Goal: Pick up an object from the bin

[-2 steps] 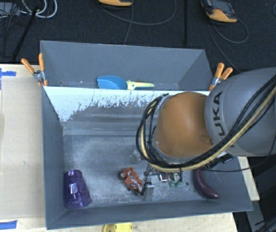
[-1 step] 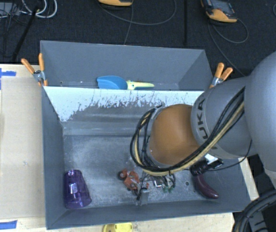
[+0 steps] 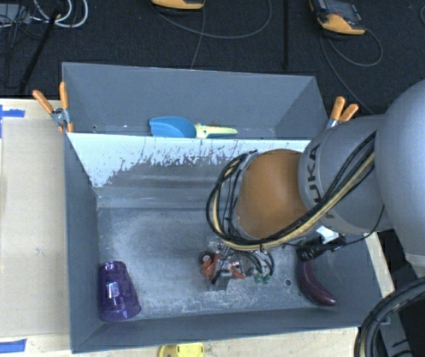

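My gripper hangs low over the bin floor, right of the middle and near the front wall, mostly hidden under the arm's orange cover. A dark purple eggplant-shaped thing lies just to its right, in the front right corner. A see-through purple cup lies on its side in the front left corner, well away from the gripper. A small reddish bit shows at the gripper's left side; I cannot tell whether it belongs to the gripper or is a loose thing.
A blue scoop with a pale yellow-green handle rests at the back wall. The arm and its cables cover the bin's right half. Bare floor lies between the cup and the gripper.
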Available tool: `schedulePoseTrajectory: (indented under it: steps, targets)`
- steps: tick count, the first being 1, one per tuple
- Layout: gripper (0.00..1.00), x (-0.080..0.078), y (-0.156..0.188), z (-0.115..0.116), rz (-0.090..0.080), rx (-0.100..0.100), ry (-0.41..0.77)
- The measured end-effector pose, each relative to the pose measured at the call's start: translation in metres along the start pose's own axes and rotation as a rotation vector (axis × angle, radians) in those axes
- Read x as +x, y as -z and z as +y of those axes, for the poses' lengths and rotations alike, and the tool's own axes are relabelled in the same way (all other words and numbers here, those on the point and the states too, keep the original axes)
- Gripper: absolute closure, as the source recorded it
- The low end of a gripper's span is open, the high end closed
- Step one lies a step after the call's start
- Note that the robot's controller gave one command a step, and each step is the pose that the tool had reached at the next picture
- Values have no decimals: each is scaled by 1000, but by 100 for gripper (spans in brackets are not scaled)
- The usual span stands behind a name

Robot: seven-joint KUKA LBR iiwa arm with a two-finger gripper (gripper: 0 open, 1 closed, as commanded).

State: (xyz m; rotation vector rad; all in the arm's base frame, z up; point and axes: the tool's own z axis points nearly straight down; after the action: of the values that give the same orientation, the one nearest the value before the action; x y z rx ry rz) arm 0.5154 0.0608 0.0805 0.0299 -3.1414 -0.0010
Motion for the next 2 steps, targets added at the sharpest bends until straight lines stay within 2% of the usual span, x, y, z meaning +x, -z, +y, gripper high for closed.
schedulePoseTrajectory:
  steps: [2]
  targets:
    - [100, 0, 0, 0, 0, 0, -2]
